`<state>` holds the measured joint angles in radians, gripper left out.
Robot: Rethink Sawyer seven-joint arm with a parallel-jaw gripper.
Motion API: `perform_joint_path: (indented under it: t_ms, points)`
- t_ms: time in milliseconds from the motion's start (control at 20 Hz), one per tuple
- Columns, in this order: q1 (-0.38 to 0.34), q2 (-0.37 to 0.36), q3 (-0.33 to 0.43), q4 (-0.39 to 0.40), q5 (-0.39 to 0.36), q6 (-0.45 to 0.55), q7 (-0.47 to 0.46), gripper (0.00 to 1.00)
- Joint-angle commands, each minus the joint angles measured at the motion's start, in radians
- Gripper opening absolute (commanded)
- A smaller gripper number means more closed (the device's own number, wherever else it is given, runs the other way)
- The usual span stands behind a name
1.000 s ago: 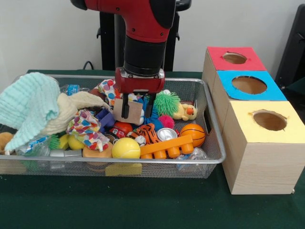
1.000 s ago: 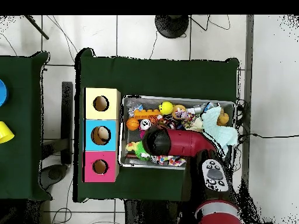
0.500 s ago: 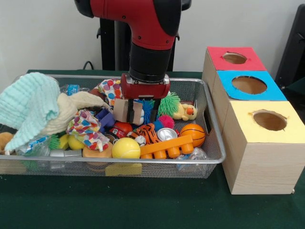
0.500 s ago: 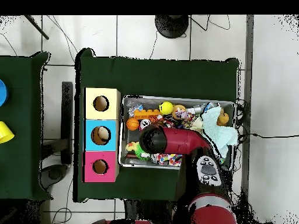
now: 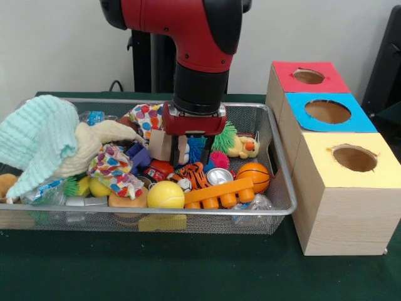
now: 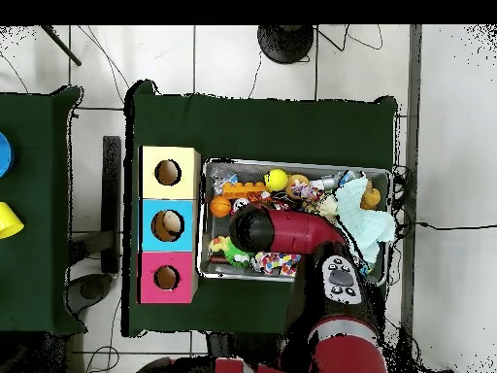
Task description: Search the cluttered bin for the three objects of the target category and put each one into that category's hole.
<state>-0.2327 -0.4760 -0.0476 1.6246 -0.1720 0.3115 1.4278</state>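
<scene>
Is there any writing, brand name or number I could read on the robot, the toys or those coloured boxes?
No readable text anywhere.
The arm: no lettering shows.
The boxes: plain coloured tops, no labels.
Toys in the bin: only patterns; any print is too small to read.

My gripper (image 5: 188, 149): displaced toward 3 o'clock in the front view over the last second, and slightly lowered. It now hangs over the blue spiky toy (image 5: 196, 148), with the green spiky ball (image 5: 222, 135) just at its 3 o'clock.

My arm (image 6: 291, 233): in the overhead view, the wrist end has shifted toward 12 o'clock; the elbow section has swung toward 9 o'clock.

Bin (image 5: 276, 164) contents: no change recorded.
</scene>
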Motion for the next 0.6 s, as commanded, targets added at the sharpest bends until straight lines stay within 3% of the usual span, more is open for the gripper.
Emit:
perform_joint_path:
  t_ms: [50, 600]
  points:
    - [0.013, 0.043, 0.01, -0.068, 0.047, -0.018, 0.208, 1.0]
    - [0.017, 0.053, 0.011, -0.088, 0.053, -0.006, 0.202, 1.0]
